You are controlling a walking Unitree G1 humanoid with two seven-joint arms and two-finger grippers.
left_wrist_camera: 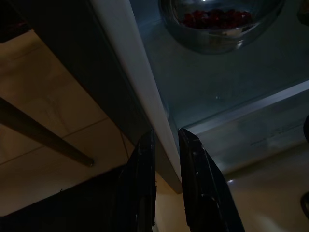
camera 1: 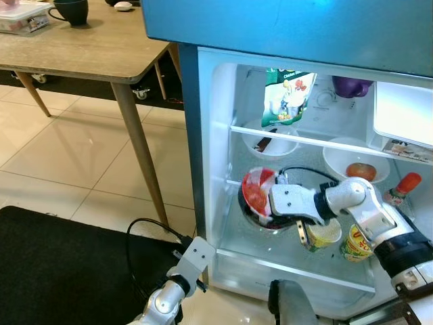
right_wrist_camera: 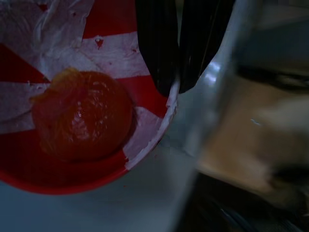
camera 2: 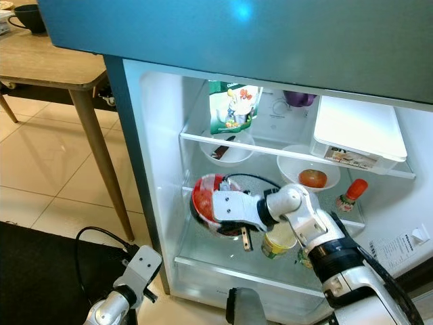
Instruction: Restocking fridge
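- Clearly, in the left eye view, the fridge [camera 1: 210, 156] stands open beside a wooden table [camera 1: 101, 54], and the right gripper [camera 1: 272, 217] reaches onto the lower glass shelf [camera 1: 284, 261], holding a red-and-white bowl [camera 1: 257, 189] tilted slightly over a dark bowl [camera 1: 267, 220]. A yellow can [camera 1: 355, 244] and a small cup [camera 1: 323, 233] sit just beside the arm. On the shelves above are a green pouch [camera 1: 287, 95], a white bowl with an apple [camera 1: 361, 170] and a red-capped bottle [camera 1: 399, 188].
- The right eye view shows the same scene; the left gripper [camera 2: 150, 288] hangs low outside the fridge, near the floor by the door frame, idle.
- From the left wrist view, the left jaws are empty and stand narrowly apart, pointing at the fridge's white frame edge; a glass bowl of red fruit [left_wrist_camera: 219, 21] rests on the shelf beyond.
- The right wrist view shows the right jaws closed to a pinch on the rim of the red-and-white bowl, which holds an orange-red round piece of food [right_wrist_camera: 82, 116].
- My judgement: the step in hand is setting this bowl down on the shelf. The next move calls for levelling the bowl so nothing spills, finding bare shelf clear of the dark bowl and cup, then releasing.
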